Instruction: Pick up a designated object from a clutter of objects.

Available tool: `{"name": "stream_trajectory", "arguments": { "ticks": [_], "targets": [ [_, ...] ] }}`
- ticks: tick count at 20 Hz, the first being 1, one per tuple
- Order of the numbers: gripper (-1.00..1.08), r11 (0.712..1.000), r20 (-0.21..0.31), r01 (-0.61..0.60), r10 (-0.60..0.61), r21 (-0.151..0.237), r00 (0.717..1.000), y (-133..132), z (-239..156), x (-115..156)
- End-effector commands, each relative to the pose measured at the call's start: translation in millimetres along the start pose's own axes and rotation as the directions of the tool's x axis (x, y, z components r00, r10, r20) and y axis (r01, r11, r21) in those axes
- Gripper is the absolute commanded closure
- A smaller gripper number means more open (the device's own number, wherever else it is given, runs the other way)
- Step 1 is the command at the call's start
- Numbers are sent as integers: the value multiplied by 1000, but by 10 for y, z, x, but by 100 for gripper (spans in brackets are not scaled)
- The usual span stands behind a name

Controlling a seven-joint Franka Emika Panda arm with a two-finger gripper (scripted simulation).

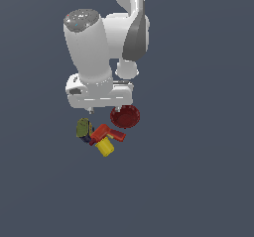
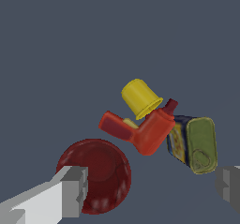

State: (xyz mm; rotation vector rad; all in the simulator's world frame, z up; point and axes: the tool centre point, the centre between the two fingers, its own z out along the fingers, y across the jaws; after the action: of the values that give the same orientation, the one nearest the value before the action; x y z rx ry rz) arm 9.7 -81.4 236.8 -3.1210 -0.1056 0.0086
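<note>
The designated object, an olive-green can with a navy side (image 1: pixel 83 129) (image 2: pixel 196 145), stands upright at the exterior view's left end of the clutter of objects. A red tool-shaped piece (image 1: pixel 105 132) (image 2: pixel 149 129) touches it, and a yellow cylinder (image 1: pixel 104 147) (image 2: pixel 140 98) rests against that piece. A dark red bowl (image 1: pixel 125 117) (image 2: pixel 96 171) sits beside them. My gripper (image 1: pixel 103 109) (image 2: pixel 150 190) hangs above the group, open and holding nothing. One finger (image 2: pixel 70 192) shows over the bowl's edge and the other finger (image 2: pixel 229 184) is just past the can.
The objects rest on a plain dark blue-grey floor (image 1: pixel 198 181). The white arm (image 1: pixel 92 47) rises behind and above the clutter, its hand partly covering the bowl's far rim in the exterior view.
</note>
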Motion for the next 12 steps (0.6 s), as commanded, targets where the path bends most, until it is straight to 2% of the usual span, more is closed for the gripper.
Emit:
{"name": "stream_trajectory", "arguments": {
  "ticks": [1,7,12],
  "targets": [
    [-92,1000,-2,18,-18,1,1000,213,215,-8],
    [-92,998,-5,58,-58,-3,998,703,706,-93],
    [-92,997,-5,82,-82,-11,997,990,992,-189]
  ]
}}
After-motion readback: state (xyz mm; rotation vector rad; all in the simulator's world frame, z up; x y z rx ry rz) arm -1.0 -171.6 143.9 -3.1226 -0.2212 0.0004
